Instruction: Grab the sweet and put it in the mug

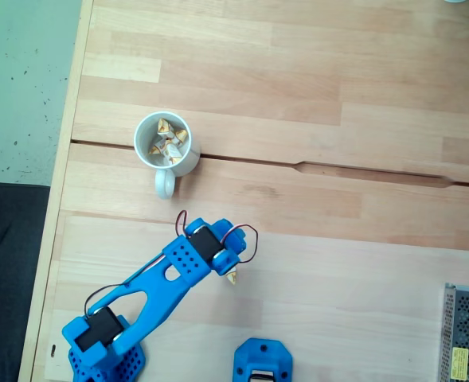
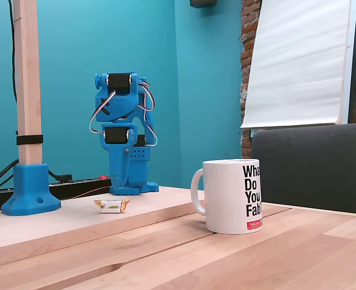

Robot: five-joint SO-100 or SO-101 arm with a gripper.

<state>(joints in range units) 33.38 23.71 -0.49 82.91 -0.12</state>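
One fixed view looks straight down from high above the desk (image 1: 314, 263), with the blue arm (image 1: 170, 270) entering from the bottom edge and the mug (image 1: 164, 143) up-left of it. The other fixed view sits low at desk (image 2: 286, 254) height, close to the mug (image 2: 235, 196), facing across it toward the arm (image 2: 123, 133) and the teal wall (image 2: 63, 60) behind. Both views share the arm, the mug and the wood between them.
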